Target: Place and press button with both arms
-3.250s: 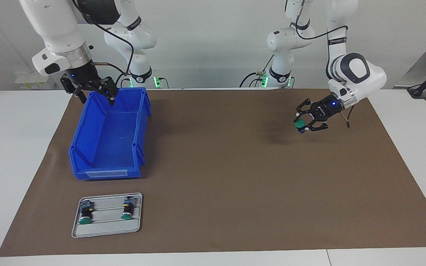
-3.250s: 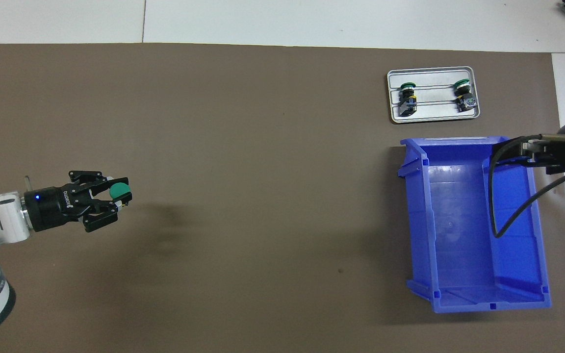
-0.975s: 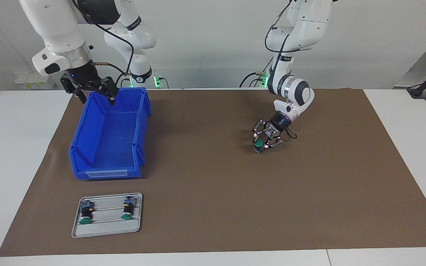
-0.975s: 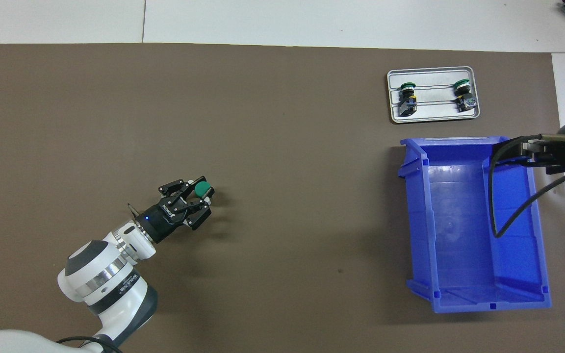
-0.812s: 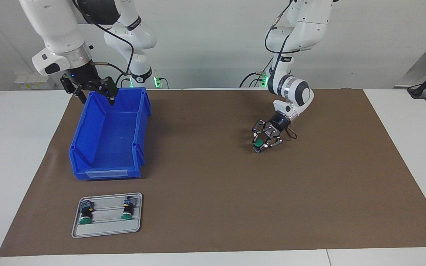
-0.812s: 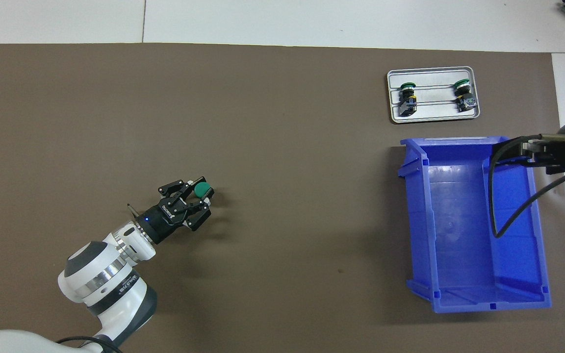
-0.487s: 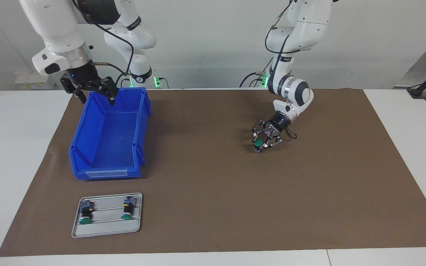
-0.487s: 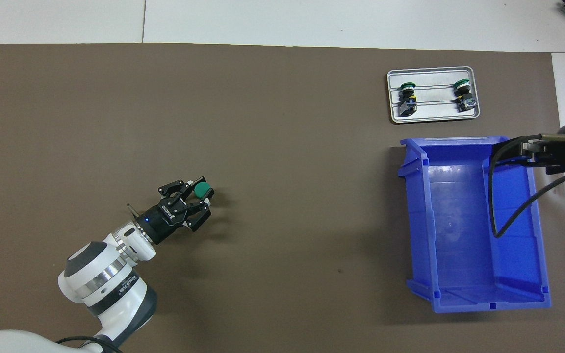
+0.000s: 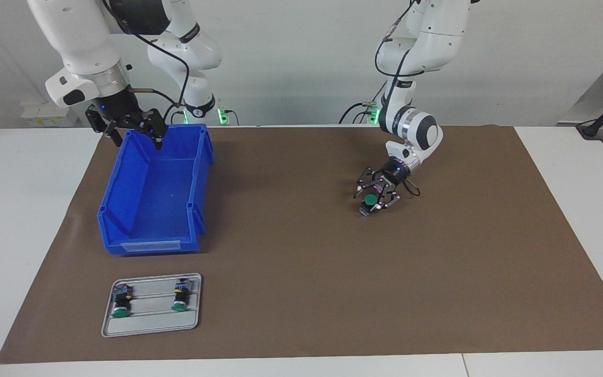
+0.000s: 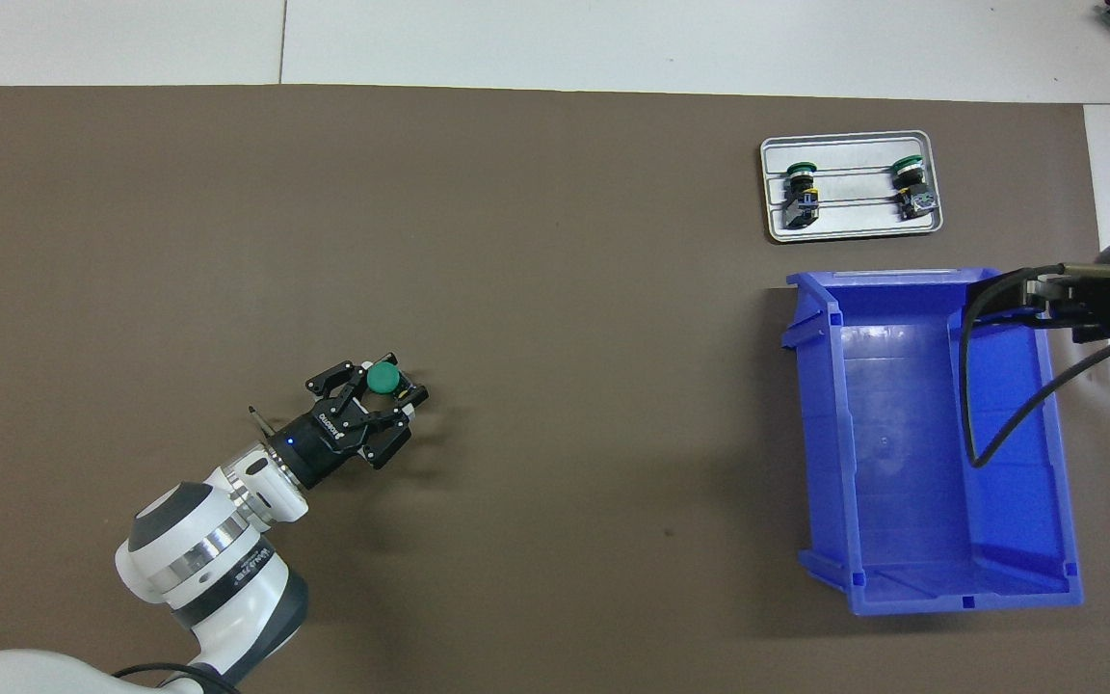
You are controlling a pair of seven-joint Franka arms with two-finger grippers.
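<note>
Tray (image 9: 151,327) holds two switches (image 9: 120,302); blue bin (image 9: 123,201) bare inside.

Brown mat (image 9: 306,272) over the table: matt, paper- or felt-like, smooth w/ a few faint creases. Table top (image 9: 19,220) around it: white, smooth, slight sheen. Blue bin (image 9: 152,193): moulded plastic, glossy, light glare on inner floor. Tray (image 9: 151,306): grey metal look, satin finish, ribbed. Button (image 9: 368,201): green cap looks like smooth plastic, matt-ish; body black plastic. Arms' shells (image 9: 440,23): glossy white plastic, w/ brushed metal rings at the wrists. Left gripper (image 9: 373,192) & right gripper (image 9: 133,130): black, matt.
</note>
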